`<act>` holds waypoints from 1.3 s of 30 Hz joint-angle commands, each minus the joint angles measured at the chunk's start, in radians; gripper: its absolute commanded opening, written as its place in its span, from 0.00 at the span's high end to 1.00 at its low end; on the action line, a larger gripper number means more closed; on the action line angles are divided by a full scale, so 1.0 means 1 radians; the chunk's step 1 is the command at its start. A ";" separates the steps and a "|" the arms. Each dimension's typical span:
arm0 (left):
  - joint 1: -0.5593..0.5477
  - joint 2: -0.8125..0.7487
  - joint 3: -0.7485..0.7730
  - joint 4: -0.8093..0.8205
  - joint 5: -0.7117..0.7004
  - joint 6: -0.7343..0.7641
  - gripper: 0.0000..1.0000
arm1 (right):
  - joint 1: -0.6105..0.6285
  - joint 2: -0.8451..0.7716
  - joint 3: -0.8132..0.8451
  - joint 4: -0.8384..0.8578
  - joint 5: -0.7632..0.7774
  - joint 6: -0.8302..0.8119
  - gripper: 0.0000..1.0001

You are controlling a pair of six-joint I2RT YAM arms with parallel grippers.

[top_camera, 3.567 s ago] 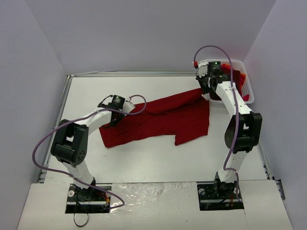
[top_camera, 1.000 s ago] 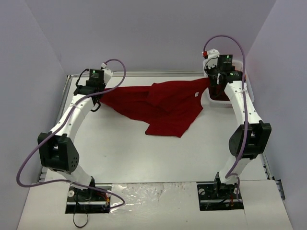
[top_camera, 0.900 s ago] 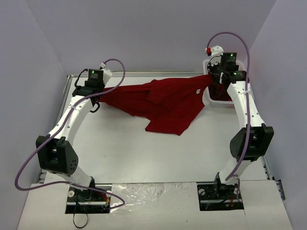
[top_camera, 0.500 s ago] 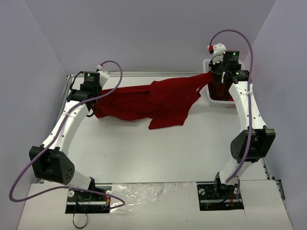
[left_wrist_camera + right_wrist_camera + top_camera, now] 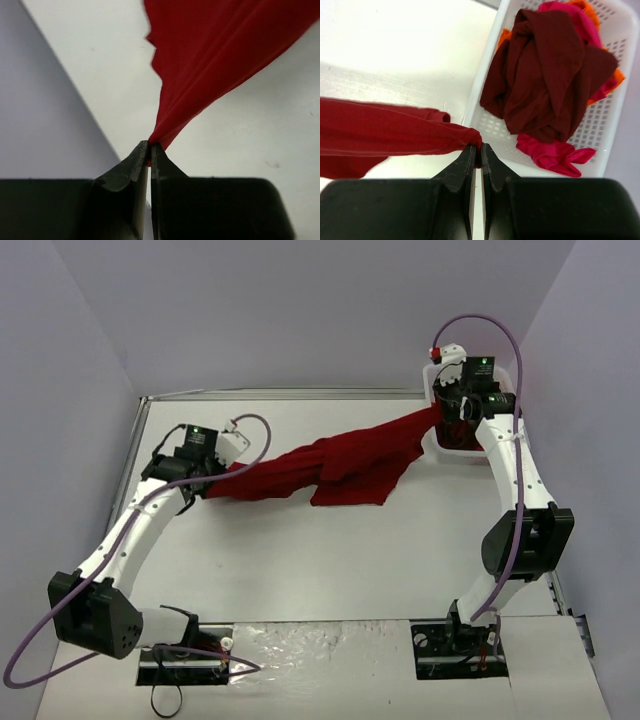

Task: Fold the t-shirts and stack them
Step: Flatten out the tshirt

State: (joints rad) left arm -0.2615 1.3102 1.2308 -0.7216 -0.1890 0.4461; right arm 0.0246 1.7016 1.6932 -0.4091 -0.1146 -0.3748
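The left gripper (image 5: pixel 149 145) and right gripper (image 5: pixel 476 148) are closed on thin pinches of the dark red t-shirt (image 5: pixel 330 464), which could be pulled free if stretched tighter.

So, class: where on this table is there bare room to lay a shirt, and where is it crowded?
Bare table lies on the near side of the stretched t-shirt, and a narrower strip behind it. Crowded: the basket, heaped with shirts, far right.
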 commanded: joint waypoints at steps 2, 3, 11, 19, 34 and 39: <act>-0.115 -0.052 -0.118 -0.125 0.088 0.059 0.98 | -0.020 -0.065 -0.053 0.007 -0.033 -0.029 1.00; -0.139 -0.043 -0.138 -0.131 0.091 0.056 0.98 | -0.020 -0.071 -0.073 0.000 -0.051 -0.030 1.00; -0.285 0.008 -0.220 -0.108 0.103 0.032 0.66 | -0.020 -0.080 -0.142 -0.013 -0.060 -0.044 1.00; -0.199 0.061 -0.140 0.095 -0.023 0.019 0.52 | -0.018 -0.046 -0.139 -0.017 -0.068 -0.030 1.00; -0.036 0.310 -0.050 0.183 0.247 0.048 0.64 | -0.017 0.053 -0.118 -0.017 -0.054 -0.016 1.00; -0.036 0.327 -0.056 0.195 0.260 0.054 0.65 | -0.014 0.079 -0.112 -0.019 -0.046 -0.015 1.00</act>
State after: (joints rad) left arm -0.2981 1.6447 1.1481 -0.5453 0.0444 0.4835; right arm 0.0120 1.7748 1.5513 -0.4282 -0.1719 -0.3973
